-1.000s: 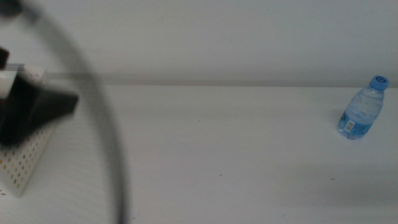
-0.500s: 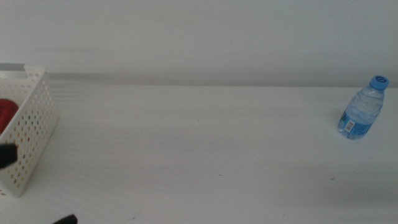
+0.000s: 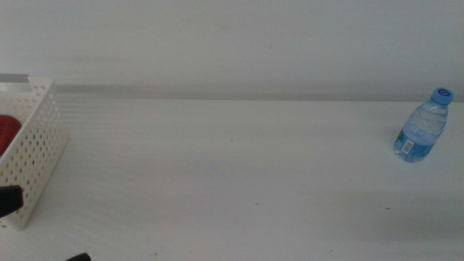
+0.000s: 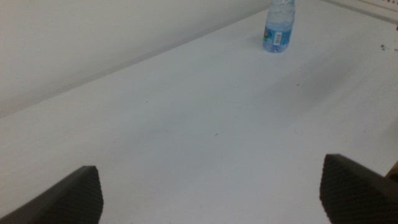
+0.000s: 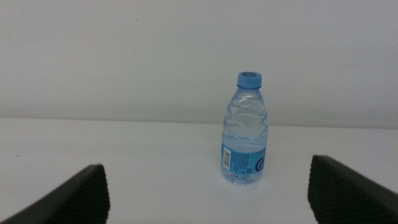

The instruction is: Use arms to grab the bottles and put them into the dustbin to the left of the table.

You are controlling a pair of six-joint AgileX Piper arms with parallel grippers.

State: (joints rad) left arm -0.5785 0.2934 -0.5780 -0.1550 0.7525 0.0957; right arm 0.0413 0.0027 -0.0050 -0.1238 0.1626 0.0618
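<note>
A small clear water bottle [image 3: 420, 127] with a blue cap stands upright at the table's [image 3: 232, 174] far right. The white perforated dustbin [image 3: 35, 148] sits at the left edge, and a red can [image 3: 6, 135] shows inside it. Only black bits of the left arm [image 3: 9, 200] show at the lower left of the middle view. In the left wrist view my left gripper [image 4: 211, 186] is open and empty, with the bottle [image 4: 278, 28] far across the table. My right gripper [image 5: 208, 183] is open, and the bottle [image 5: 247, 132] stands a short way ahead, between the lines of its jaws.
A pale wall runs behind the table along its back edge. A small black part [image 3: 76, 257] pokes in at the bottom edge near the left.
The left arm and its cable have drawn back from over the dustbin to the lower left edge. The red can now shows in the dustbin. The water bottle has not moved.
</note>
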